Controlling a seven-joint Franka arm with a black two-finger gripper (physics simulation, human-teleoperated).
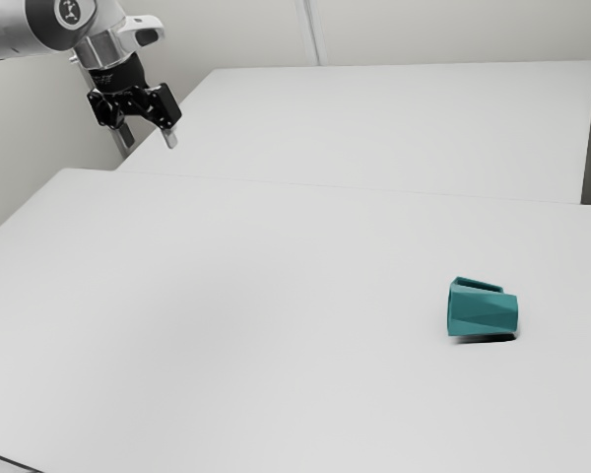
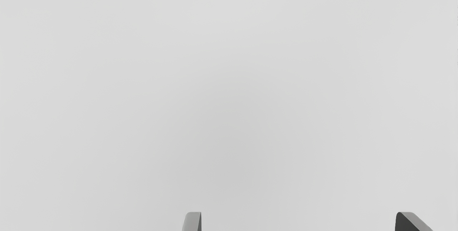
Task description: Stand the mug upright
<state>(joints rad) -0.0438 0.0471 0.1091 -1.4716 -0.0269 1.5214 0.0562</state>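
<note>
Teal mug [image 1: 483,313] on its side, white counter [image 1: 227,315], lower than and well apart from hand [image 1: 149,139], hand released, fingers [image 2: 193,222] wide.

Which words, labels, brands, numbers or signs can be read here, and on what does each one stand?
No readable text.
Round emblem on the robot arm: too small to read.
Pale marks on the black section above the claw: too small.
Teal mug: none seen.
</note>
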